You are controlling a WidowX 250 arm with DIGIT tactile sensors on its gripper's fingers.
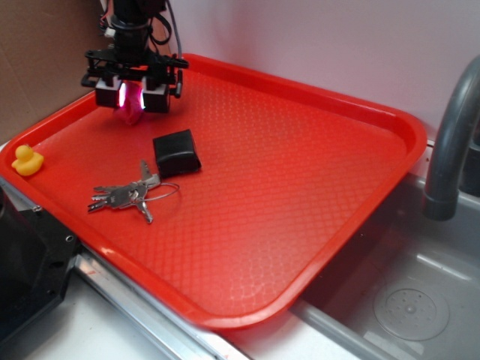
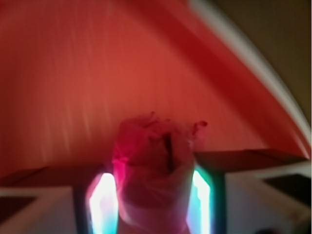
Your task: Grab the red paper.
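Observation:
The red paper (image 1: 133,102) is a crumpled crimson-pink wad pinched between the two glowing pads of my gripper (image 1: 133,96), near the back left corner of the red tray (image 1: 300,187). Its lower end hangs below the pads, close over the tray floor. In the wrist view the red paper (image 2: 153,165) fills the gap between the lit pads (image 2: 101,202), and my gripper (image 2: 152,200) is shut on it. That view is blurred.
A black box (image 1: 177,152) lies just in front and to the right of the gripper. A bunch of keys (image 1: 129,195) lies nearer the front. A yellow rubber duck (image 1: 26,160) sits on the tray's left rim. A grey faucet (image 1: 450,142) and sink (image 1: 405,300) are at right.

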